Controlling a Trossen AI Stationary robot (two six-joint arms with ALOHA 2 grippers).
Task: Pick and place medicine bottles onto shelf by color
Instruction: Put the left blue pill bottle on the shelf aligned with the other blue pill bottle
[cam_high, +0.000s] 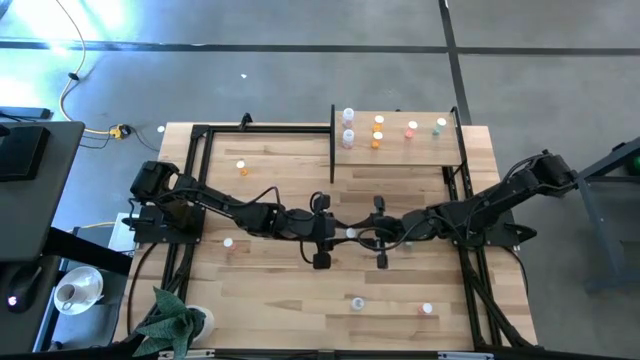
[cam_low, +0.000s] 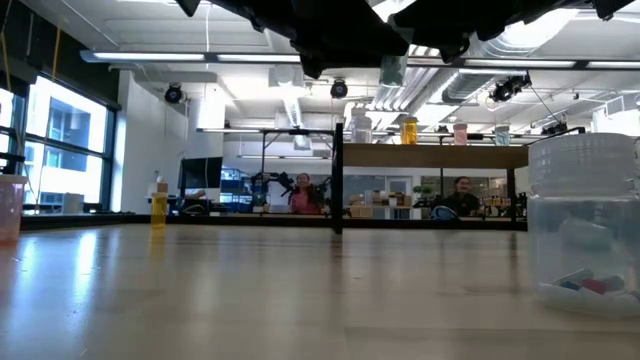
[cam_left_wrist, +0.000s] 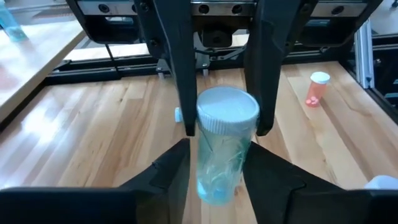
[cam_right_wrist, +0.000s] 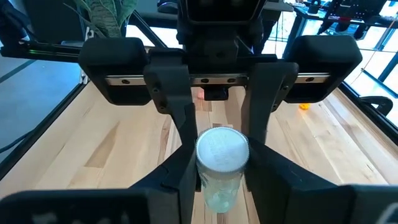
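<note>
Bottle (cam_left_wrist: 225, 149): clear green, white cap, between both pincers above mid-desk.
Left pincer (cam_left_wrist: 217, 163): fingers flank the bottle; grip cannot be told.
Right pincer (cam_right_wrist: 216, 180): clenched on the bottle.
Shelf (cam_high: 400, 152): far side, several bottles standing.
Desk (cam_high: 280, 300): loose bottles scattered.

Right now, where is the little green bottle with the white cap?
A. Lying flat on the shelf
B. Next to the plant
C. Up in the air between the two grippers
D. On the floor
C: both wrist views show the green bottle between the fingers of the left gripper and the right gripper, off the table.
</note>
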